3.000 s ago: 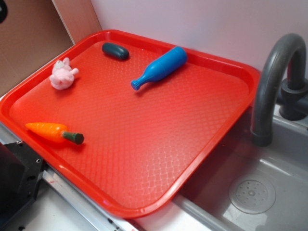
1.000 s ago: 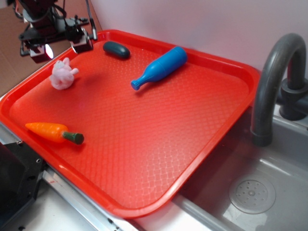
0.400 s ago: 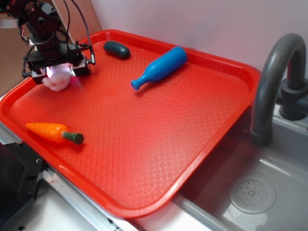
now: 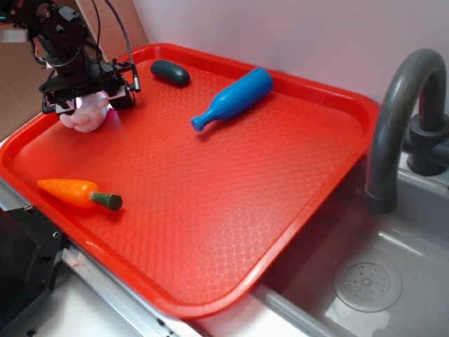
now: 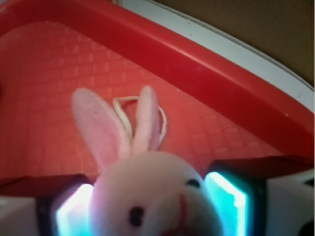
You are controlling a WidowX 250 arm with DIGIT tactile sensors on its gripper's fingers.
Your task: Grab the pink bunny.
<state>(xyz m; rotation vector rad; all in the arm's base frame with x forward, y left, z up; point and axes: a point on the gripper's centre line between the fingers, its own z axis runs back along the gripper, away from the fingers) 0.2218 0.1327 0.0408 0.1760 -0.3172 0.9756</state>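
Note:
The pink bunny [image 4: 83, 118] lies at the far left of the red tray [image 4: 316, 91], small, fuzzy, pale pink and white. My gripper [image 4: 88, 104] is down over it, open, with one finger on each side. In the wrist view the bunny's head [image 5: 152, 196] fills the space between the two lit pads [image 5: 226, 196], its ears pointing toward the tray rim [image 5: 197, 64]. Narrow gaps show between the head and each pad. A thin white loop [image 5: 162, 118] lies behind the ears.
An orange toy carrot [image 4: 77, 192] lies near the tray's front left edge. A blue bottle [image 4: 235, 98] and a dark green oval piece [image 4: 169, 73] lie toward the back. A grey faucet [image 4: 400, 119] and sink [image 4: 365, 281] stand to the right.
My gripper came into view from the upper left and dropped around the bunny. Over the last half second it has hardly moved. The other toys stayed put.

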